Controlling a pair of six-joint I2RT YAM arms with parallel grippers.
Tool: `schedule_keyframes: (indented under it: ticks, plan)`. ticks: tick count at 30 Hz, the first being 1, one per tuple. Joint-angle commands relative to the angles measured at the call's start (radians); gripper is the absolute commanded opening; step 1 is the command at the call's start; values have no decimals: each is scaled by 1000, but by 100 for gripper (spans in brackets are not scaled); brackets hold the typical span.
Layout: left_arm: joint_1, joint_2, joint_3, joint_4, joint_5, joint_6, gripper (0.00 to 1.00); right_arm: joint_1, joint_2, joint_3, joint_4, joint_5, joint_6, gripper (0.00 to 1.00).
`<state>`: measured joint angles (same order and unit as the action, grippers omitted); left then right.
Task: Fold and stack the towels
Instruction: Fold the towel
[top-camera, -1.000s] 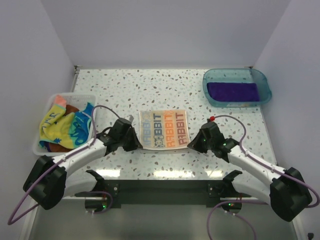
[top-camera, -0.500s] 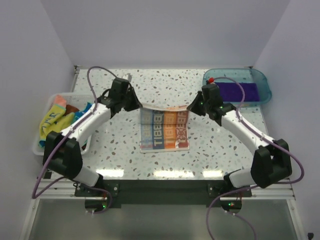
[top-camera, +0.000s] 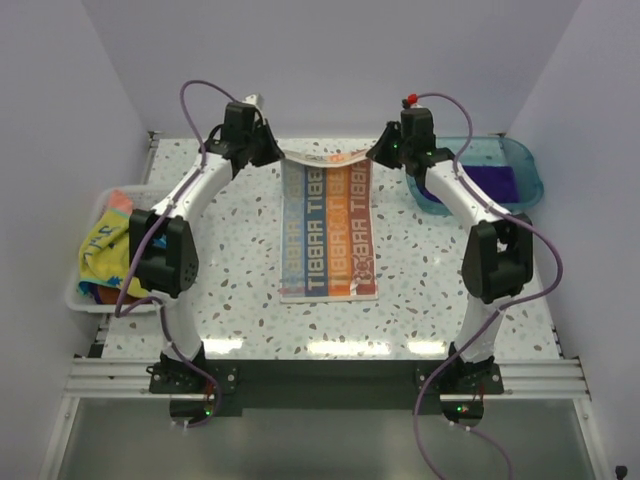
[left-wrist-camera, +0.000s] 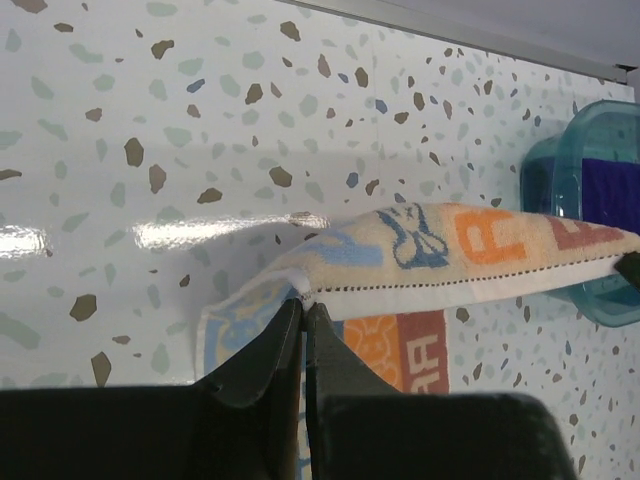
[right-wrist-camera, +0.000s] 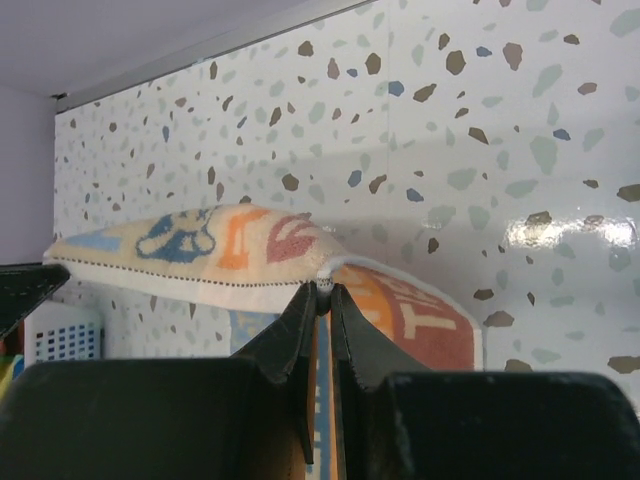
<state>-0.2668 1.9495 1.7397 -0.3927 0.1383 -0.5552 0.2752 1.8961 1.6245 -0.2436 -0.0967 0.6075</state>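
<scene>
The white RABBIT towel hangs stretched from the table's far edge down to the middle, its near end lying on the table. My left gripper is shut on its far left corner. My right gripper is shut on its far right corner. Both hold the far edge lifted above the table. A purple towel lies in the teal tray at the right. The yellow and blue crocodile towel lies bunched in the white basket at the left, over brown and pink cloth.
The teal tray also shows at the right edge of the left wrist view. The white basket shows at the left edge of the right wrist view. The back wall stands just behind both grippers.
Both grippers have carried the towel's edge from the near side up and over to the far edge of the table. The towel has unfolded and stretched out lengthwise.
</scene>
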Motion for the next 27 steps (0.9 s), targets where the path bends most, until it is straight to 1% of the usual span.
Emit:
schedule_keyframes:
  ticks: [1, 3, 5, 9, 10, 12, 13, 15, 16, 18, 20, 21, 25, 27]
  plan:
    - [11, -35, -38, 17, 40, 29, 0, 1, -25, 22, 6, -63, -32, 0]
    - [11, -67, -80, 21, 52, 23, 0, -1, -44, -29, -5, -73, -32, 0]
    - [11, -110, -153, 23, 75, 6, 0, -1, -81, -70, -22, -90, -26, 0]
    - [9, -202, -294, 12, 115, -28, 0, -1, -163, -208, -72, -110, -11, 0]
    - [9, -222, -358, 12, 122, -34, 0, -1, -204, -233, -95, -110, -12, 0]
    - [9, -297, -432, 34, 129, -31, 0, -1, -248, -312, -117, -116, -14, 0]
    - [9, -323, -510, 40, 130, -32, 0, -1, -282, -337, -128, -117, -17, 0]
    - [8, -392, -581, 49, 147, -32, 0, -1, -316, -397, -161, -121, -32, 0]
    - [6, -414, -644, 49, 150, -34, 0, -1, -330, -414, -172, -124, -35, 0]
    - [0, -468, -701, 48, 167, -35, 0, 1, -377, -481, -180, -155, -32, 0]
    - [-17, -524, -778, 48, 164, -40, 0, 1, -426, -531, -177, -181, -31, 0]
    - [-25, -544, -830, 51, 165, -48, 0, 2, -445, -581, -175, -195, -28, 0]
    - [-71, -650, -943, 57, 161, -75, 0, 8, -529, -701, -181, -235, -25, 0]
    - [-106, -679, -998, 52, 141, -90, 0, 15, -586, -767, -187, -242, -29, 0]
